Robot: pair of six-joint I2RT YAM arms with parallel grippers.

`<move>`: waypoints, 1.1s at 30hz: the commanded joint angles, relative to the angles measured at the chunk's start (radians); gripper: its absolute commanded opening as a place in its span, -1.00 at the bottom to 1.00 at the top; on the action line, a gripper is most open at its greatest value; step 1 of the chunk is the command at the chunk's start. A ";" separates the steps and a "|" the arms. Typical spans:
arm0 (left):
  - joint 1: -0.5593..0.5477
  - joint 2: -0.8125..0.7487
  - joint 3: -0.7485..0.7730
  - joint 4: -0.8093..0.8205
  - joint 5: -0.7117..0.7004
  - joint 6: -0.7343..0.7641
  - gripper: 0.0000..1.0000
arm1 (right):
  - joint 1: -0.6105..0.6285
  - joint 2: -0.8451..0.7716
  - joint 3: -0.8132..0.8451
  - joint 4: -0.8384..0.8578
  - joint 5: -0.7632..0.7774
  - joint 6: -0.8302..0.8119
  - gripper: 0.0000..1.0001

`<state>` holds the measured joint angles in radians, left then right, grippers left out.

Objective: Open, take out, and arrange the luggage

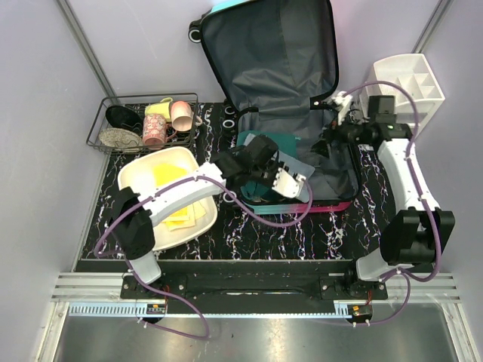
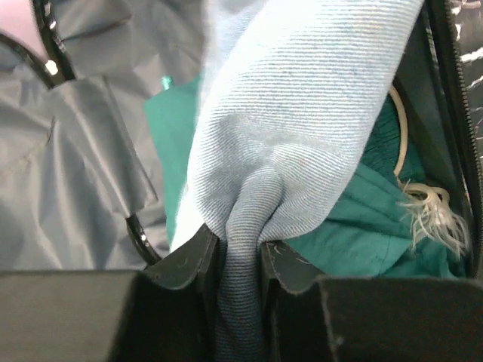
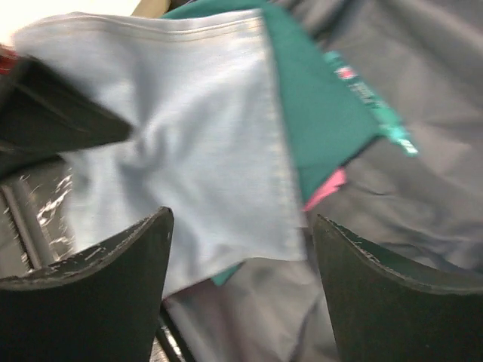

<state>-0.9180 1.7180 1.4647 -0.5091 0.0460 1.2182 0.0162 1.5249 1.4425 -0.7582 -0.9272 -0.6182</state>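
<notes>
luggage (image 1: 272, 68) is open at back-centre of the counter (image 1: 249, 226). Lid stands against the rear wall, grey lining facing out, one black wheel showing at its top-left corner. Base half lies flat on the counter, pink edge toward the arms.

The left pincer (image 2: 238, 264) is inside the base half, clamped tight on a bunched fold of the light-blue garment (image 2: 302, 113); the cloth runs up and away from the fingers. The teal garment (image 2: 362, 211) lies under it in the shell, with a frayed white tuft at its right side.

The right pincer (image 3: 241, 249) is spread wide with nothing in it, over the flat hemmed end of the same blue garment. That wrist view is blurred. In the top view it sits over the right side of the base half.

White tub (image 1: 127, 177) with yellow items sits left of the luggage, partly under the left arm. Wire basket (image 1: 94, 134) with pink mugs (image 1: 155, 130) is at back left. White drawer organizer (image 1: 407, 75) is at back right, near the lid.
</notes>
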 commanded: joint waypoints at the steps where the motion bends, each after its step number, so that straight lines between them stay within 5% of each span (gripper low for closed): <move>1: 0.047 -0.094 0.306 -0.280 0.041 -0.288 -1.00 | -0.073 -0.061 0.046 0.218 -0.012 0.198 0.70; 5: 0.076 -0.112 0.586 -0.564 0.078 -0.427 -1.00 | -0.079 -0.092 0.010 0.292 0.044 0.207 0.78; 10: 0.076 -0.228 0.603 -0.855 0.164 -0.558 -1.00 | -0.079 -0.082 0.001 0.304 0.036 0.229 0.79; 15: 0.096 -0.460 0.366 -0.936 0.288 -0.681 -1.00 | -0.079 -0.072 -0.010 0.303 0.024 0.247 0.83; 19: 0.264 -0.575 0.218 -1.035 0.473 -0.658 -1.00 | -0.079 -0.077 -0.031 0.284 0.008 0.247 0.86; 23: 0.332 -0.675 -0.024 -1.033 0.503 -0.663 -1.00 | -0.079 -0.085 -0.054 0.264 0.008 0.233 0.89; 28: 0.513 -0.629 -0.148 -1.008 0.471 -0.559 -1.00 | -0.079 -0.085 -0.063 0.224 0.005 0.226 0.92; 33: 0.824 -0.442 -0.129 -1.034 0.489 -0.358 -1.00 | -0.079 -0.100 -0.065 0.180 0.017 0.190 0.93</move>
<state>-0.2741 1.1736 1.3003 -1.4059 0.4923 0.6857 -0.0669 1.4635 1.3796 -0.5400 -0.9024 -0.3973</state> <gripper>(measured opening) 0.236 0.959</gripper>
